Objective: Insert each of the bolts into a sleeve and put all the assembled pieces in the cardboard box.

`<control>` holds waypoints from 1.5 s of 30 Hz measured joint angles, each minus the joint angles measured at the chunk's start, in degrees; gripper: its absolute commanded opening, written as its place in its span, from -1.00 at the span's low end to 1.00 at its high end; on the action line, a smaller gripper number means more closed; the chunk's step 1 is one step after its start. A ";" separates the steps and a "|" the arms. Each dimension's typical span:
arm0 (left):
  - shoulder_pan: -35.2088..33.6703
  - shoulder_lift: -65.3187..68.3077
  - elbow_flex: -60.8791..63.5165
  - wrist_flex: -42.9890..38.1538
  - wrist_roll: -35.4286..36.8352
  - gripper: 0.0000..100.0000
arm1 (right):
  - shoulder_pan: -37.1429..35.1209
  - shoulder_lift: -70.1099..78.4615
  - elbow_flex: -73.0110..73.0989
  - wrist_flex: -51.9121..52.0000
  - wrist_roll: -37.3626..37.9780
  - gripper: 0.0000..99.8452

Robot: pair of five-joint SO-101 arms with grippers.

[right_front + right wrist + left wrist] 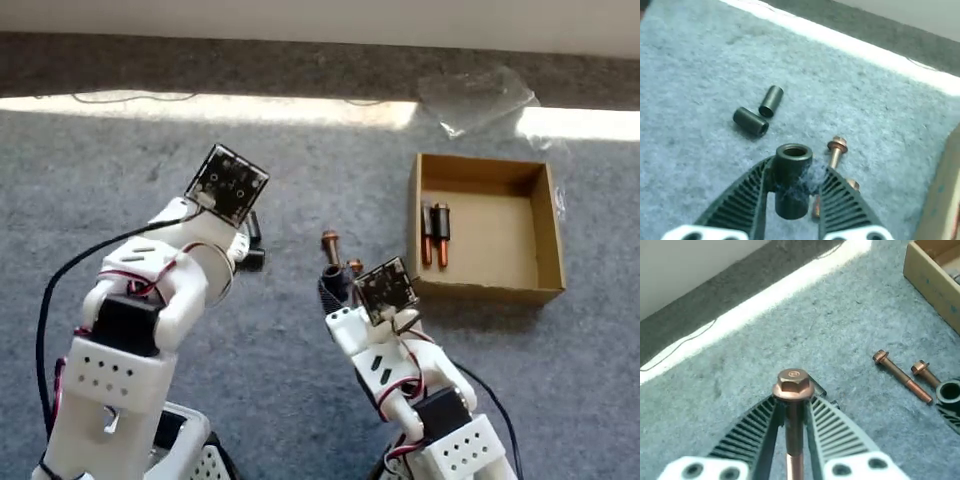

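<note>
L gripper: closed on bolt, fingers pinching the shank just under the head.
Held bolt: copper, hex flange head up, upright betw. the fingers, above the carpet.
R gripper: clamped on sleeve, one finger each side.
Held sleeve: black tube, upright, open bore up, off the carpet, just beside the two loose bolts.
Bolt 1: lies flat on carpet betw. the arms and the box, whole length showing.
Bolt 2: flat, just beside bolt 1, roughly parallel; shank end hidden behind held sleeve.
Sleeve 1: black, on its side on carpet, close by the L arm's wrist in high view.
Sleeve 2: black, on its side, just beside sleeve 1, at an angle to it; touching or not, can't tell.
Box: open cardboard, on carpet on the R arm's side, near R gripper.
Piece 1: bolt in sleeve, lies in box along the wall nearest the loose bolts.
Piece 2: same, right beside piece 1, parallel.
Bag: clear plastic, crumpled, beyond the box's far wall.
Writing: faint bluish print on box outer wall, too small to read; raised marks on held bolt's head, unreadable.
</note>
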 measured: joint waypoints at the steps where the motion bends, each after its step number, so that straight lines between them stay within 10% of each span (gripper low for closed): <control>1: 0.00 -1.76 0.70 0.00 0.00 -0.99 | -1.14 0.00 0.00 -1.14 0.00 -0.99; 29: -0.09 -33.67 24.53 -30.42 0.35 -0.99 | -3.96 0.09 3.52 -16.70 -0.09 -0.99; 40: -0.09 -33.67 24.53 -35.69 29.19 -0.99 | -3.96 0.09 3.52 -20.04 -0.09 -0.99; 45: 6.07 -33.67 24.53 -35.69 31.30 -0.99 | -3.96 0.09 3.52 -28.13 -0.09 -0.99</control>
